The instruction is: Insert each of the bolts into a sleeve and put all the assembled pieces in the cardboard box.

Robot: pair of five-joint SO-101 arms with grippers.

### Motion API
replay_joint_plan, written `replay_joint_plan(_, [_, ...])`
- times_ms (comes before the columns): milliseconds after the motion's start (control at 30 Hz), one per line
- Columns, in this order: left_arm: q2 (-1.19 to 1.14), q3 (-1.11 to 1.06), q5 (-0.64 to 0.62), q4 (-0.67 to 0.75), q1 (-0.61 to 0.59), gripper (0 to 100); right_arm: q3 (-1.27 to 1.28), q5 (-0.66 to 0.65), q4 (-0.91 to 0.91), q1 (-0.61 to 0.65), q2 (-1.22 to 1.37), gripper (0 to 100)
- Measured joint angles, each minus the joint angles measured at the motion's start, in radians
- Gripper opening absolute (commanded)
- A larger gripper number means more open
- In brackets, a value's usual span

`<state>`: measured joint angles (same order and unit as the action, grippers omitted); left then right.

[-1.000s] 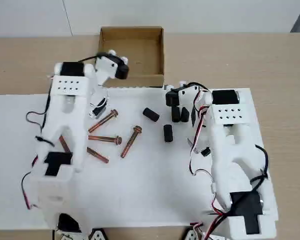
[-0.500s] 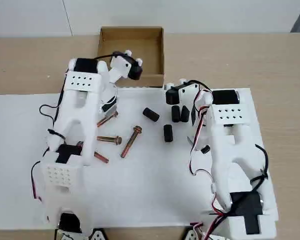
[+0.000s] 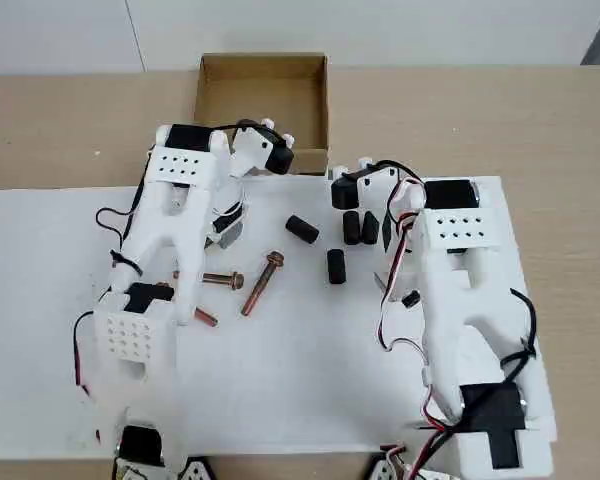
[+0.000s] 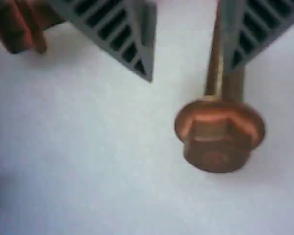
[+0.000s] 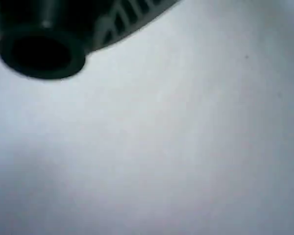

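On the white sheet (image 3: 310,370), the left gripper (image 4: 186,68) hangs spread astride a copper bolt (image 4: 218,129), the right gripper (image 3: 370,215) is beside a black sleeve (image 5: 39,54), its grip impossible to judge, and no bolt appears sleeved or in the cardboard box (image 3: 263,62) yet.

bolts (image 3: 261,284) copper; sleeves (image 3: 301,229) black; cardboard box (image 3: 265,105) brown; mat (image 3: 310,380) white.

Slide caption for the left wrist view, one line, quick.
Open left claw above a copper bolt lying on the white sheet.
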<state>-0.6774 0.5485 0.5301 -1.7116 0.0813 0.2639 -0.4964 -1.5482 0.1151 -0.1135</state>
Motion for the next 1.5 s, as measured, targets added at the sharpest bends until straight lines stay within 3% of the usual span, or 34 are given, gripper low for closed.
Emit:
replay_joint_plan(533, [-0.011, 0.063, 0.000, 0.006, -0.006, 12, 0.000, 0.000, 0.000, 0.000, 0.000, 0.7])
replay_joint_plan(833, [-0.163, 0.152, 0.009, 0.003, -0.029, 12, 0.000, 0.000, 0.000, 0.000, 0.000, 0.7])
replay_joint_plan(1000, [-0.207, 0.218, 0.009, -0.020, -0.032, 0, 0.000, 0.000, 0.000, 0.000, 0.000, 0.7])
replay_joint_plan(1500, [-0.155, 0.316, -0.035, -0.021, -0.017, 0, 0.000, 0.098, -0.034, 0.002, -0.117, 0.4])
